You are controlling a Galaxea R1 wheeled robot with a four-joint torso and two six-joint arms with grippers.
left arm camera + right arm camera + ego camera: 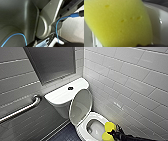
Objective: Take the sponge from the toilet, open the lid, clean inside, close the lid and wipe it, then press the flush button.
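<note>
Sponge [119,23] clamped in right gripper [110,132], masking part of toilet [159,32].

What I see around my work: a tiled corner

Pale wall tiles [130,79] run in long courses on both walls of the corner I face. A dark flat panel [51,62] is set high in the left wall, and a metal grab bar [21,109] slants along the tiles below it. The dark floor [63,134] meets the wall's foot.
</note>
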